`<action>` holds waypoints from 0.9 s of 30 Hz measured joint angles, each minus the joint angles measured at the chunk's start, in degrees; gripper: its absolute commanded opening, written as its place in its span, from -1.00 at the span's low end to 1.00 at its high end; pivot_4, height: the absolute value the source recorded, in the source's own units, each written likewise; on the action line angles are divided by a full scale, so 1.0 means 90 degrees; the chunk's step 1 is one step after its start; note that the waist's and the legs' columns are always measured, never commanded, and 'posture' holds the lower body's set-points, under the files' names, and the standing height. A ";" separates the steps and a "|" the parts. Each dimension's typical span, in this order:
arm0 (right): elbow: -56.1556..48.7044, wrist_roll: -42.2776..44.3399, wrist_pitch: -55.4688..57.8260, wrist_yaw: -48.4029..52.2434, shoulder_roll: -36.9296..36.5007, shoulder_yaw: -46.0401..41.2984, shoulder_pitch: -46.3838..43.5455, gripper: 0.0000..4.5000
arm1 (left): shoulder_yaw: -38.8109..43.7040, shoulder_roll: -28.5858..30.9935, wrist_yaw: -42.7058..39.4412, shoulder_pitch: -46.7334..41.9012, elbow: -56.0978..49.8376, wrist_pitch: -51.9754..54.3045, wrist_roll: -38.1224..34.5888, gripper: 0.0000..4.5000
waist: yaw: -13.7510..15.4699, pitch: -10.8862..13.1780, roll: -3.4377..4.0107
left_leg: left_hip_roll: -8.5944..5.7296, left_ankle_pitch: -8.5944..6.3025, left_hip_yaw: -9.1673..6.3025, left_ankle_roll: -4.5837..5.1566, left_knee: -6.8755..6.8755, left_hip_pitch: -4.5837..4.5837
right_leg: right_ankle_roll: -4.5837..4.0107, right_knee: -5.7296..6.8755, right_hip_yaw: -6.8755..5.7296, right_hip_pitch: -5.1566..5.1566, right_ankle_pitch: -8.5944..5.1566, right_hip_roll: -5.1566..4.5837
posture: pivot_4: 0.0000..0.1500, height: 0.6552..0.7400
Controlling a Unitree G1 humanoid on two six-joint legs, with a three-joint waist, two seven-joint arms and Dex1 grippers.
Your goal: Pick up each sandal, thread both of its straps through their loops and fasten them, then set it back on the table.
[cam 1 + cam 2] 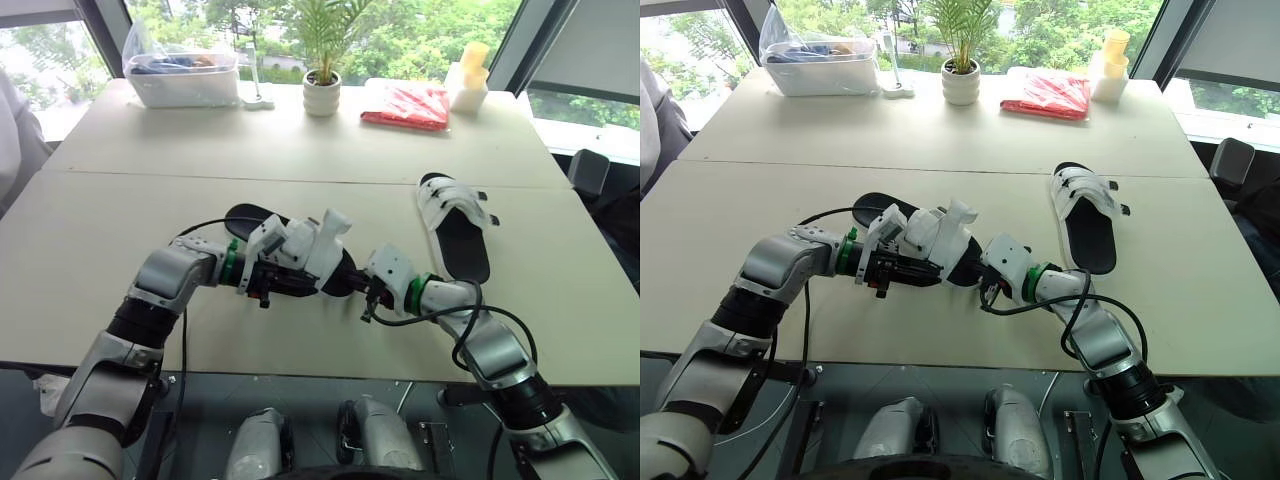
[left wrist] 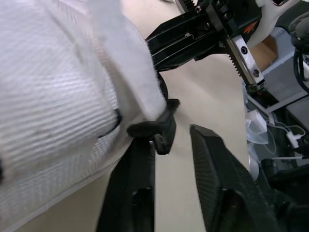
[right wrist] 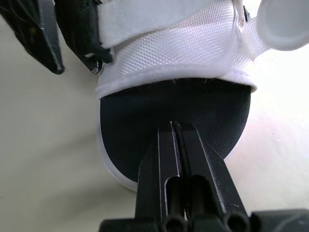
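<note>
A black-soled sandal (image 1: 262, 222) with white mesh straps (image 1: 325, 240) lies on the near table between my two grippers. My left gripper (image 1: 303, 285) is at its side, open, and the strap's black plastic loop (image 2: 157, 128) sits against the tip of one finger (image 2: 133, 183). My right gripper (image 3: 175, 126) is shut, its tips resting on the black footbed (image 3: 145, 130) at the sandal's near end. A strap end stands up loose above the sandal. The second sandal (image 1: 455, 225) lies flat to the right, its white straps across it.
On the far table stand a clear plastic box (image 1: 185, 75), a small potted plant (image 1: 322, 90), a red packet (image 1: 405, 105) and a yellow-and-white container (image 1: 468, 80). A person's sleeve (image 1: 15, 140) shows at the left edge. A dark chair (image 1: 592, 170) is at the right.
</note>
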 measured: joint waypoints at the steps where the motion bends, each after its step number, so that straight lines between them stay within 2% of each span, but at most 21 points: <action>1: 0.0000 0.0000 0.0000 0.0000 0.0001 0.0002 -0.0001 -1.00 | 0.0004 0.0017 0.0000 0.0000 -0.0010 0.0016 -0.0008 -0.53 | -0.0001 0.0000 0.0001 | 0.0000 0.0000 0.0000 0.0000 0.0000 0.0000 | 0.0000 0.0000 0.0000 0.0000 0.0000 0.0000 | 1.00 0.74; 5: 0.0000 0.0000 -0.0001 0.0001 0.0006 0.0005 -0.0003 -1.00 | 0.0004 0.0041 -0.0001 -0.0001 -0.0008 0.0030 -0.0016 -0.53 | -0.0005 0.0001 0.0002 | 0.0001 0.0000 -0.0002 0.0000 0.0000 0.0000 | 0.0000 -0.0001 -0.0002 0.0000 0.0000 0.0000 | 1.00 0.74; 9: 0.0000 -0.0002 -0.0002 0.0002 0.0015 0.0006 -0.0005 -1.00 | 0.0036 -0.0015 0.0054 -0.0032 0.0060 0.0122 -0.0022 -0.98 | -0.0013 0.0001 0.0003 | 0.0001 0.0000 -0.0002 0.0000 -0.0001 -0.0001 | 0.0000 -0.0001 -0.0003 0.0000 0.0000 0.0000 | 1.00 0.74; 17: 0.0000 -0.0003 -0.0005 0.0010 0.0033 0.0016 -0.0008 -1.00 | 0.0070 0.0039 0.0090 -0.0009 -0.0027 0.0557 -0.0133 -0.98 | -0.0027 0.0003 0.0004 | 0.0001 0.0000 -0.0002 -0.0001 -0.0003 -0.0002 | 0.0000 -0.0001 -0.0005 -0.0003 0.0000 0.0000 | 1.00 0.74; 27: 0.0023 -0.0035 -0.0048 0.0039 0.0047 0.0062 -0.0029 -1.00 | -0.0320 0.0924 -0.0235 0.0829 -0.0873 0.0610 -0.0193 -0.98 | -0.0042 0.0003 0.0011 | 0.0002 0.0001 -0.0006 -0.0006 -0.0010 0.0003 | -0.0003 -0.0002 -0.0006 -0.0002 -0.0002 0.0001 | 1.00 0.74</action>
